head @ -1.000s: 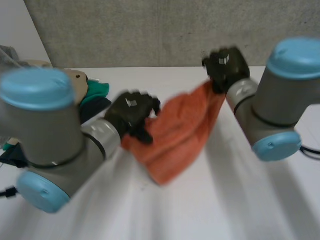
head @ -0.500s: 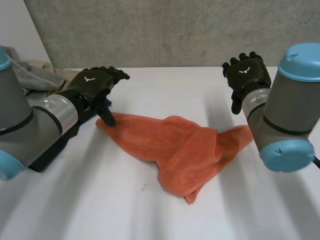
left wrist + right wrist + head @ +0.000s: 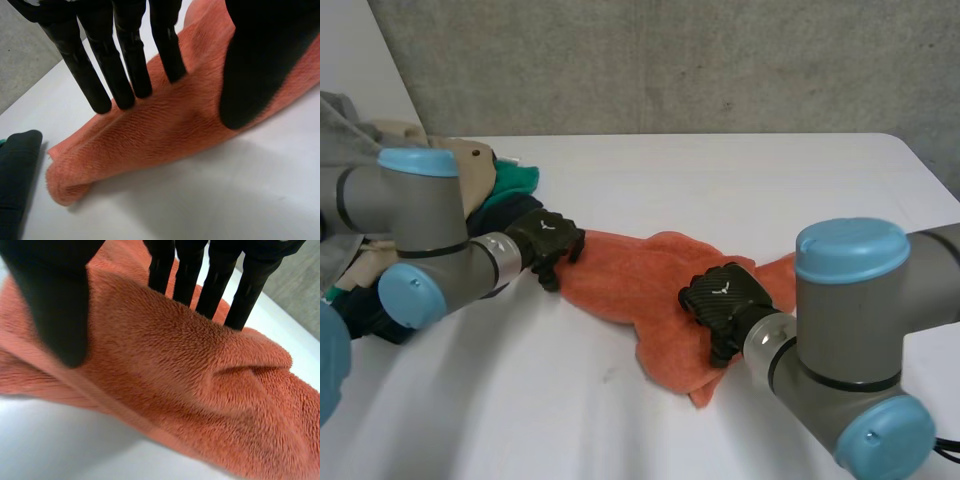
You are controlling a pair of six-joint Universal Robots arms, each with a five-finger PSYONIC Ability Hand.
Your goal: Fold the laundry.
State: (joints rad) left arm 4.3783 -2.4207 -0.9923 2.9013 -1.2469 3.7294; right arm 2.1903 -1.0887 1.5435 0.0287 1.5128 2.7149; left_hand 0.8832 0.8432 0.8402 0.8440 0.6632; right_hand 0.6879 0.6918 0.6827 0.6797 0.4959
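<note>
On the table (image 3: 720,170), head view: a crumpled towel (image 3: 630,285) lies mid-table, the left hand (image 3: 545,240) at one end and the right hand (image 3: 725,295) near the other, probably to spread it.

Left wrist view: straight fingers (image 3: 136,65) touch the towel (image 3: 165,125), thumb apart, nothing pinched.

Right wrist view: the right hand (image 3: 55,300) is equally wide, its fingertips on the towel (image 3: 200,390).

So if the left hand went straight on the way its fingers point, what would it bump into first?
The orange towel: the left hand points its straight fingers down at it, tips right at its surface, maybe touching.
</note>
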